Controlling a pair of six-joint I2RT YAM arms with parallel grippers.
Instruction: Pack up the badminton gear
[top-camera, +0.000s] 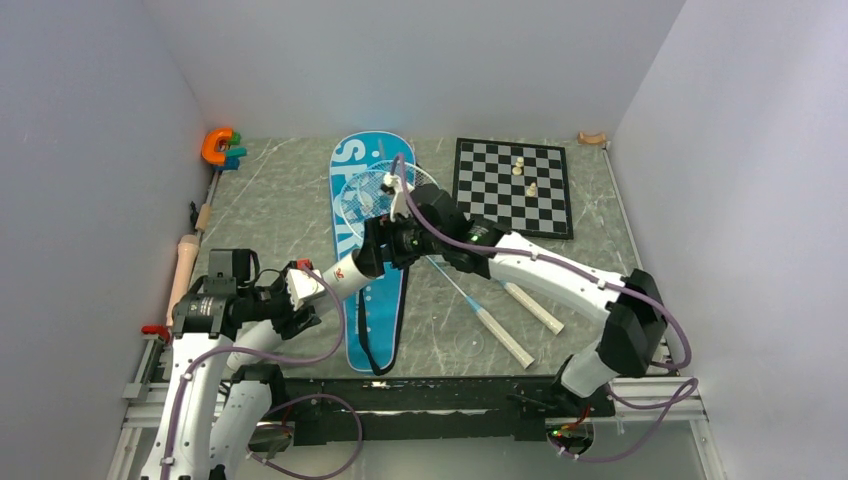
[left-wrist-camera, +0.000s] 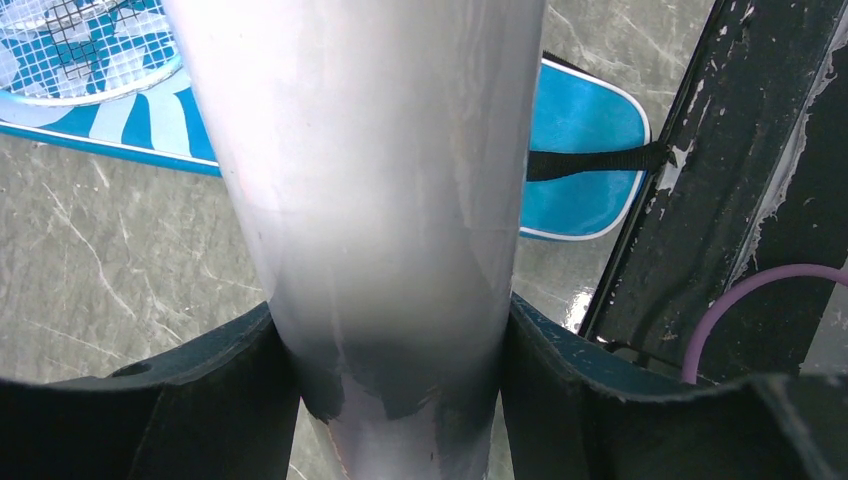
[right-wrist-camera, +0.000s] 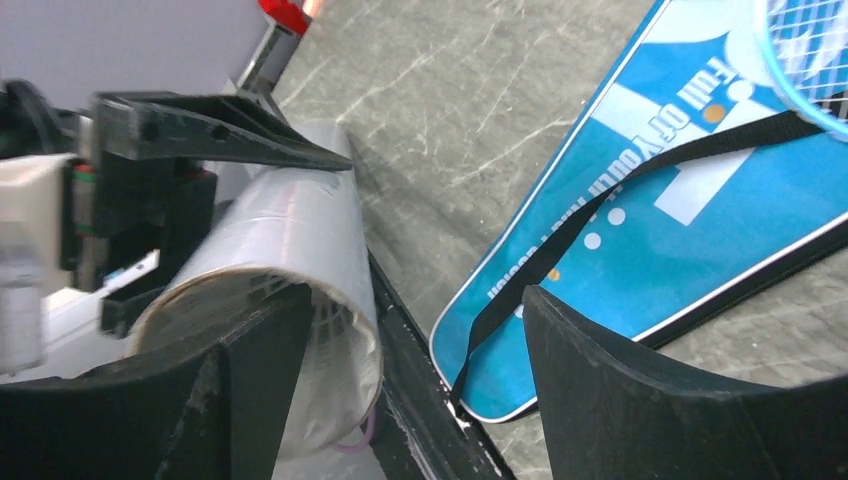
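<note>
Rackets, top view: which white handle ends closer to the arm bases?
The left handle, joined to the light blue shaft. The other handle lies to its right, ending farther up, nearer the chessboard.

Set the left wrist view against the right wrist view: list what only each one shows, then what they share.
Left wrist only: the tube's side close up.
Right wrist only: the open right hand, the pale tube's open mouth, the blue bag's white lettering, a red part near the wall.
Both: the left hand shut on the tube, the bag with its black strap, a racket head's strings, the purple cable and the scuffed face of the black frame bar.
</note>
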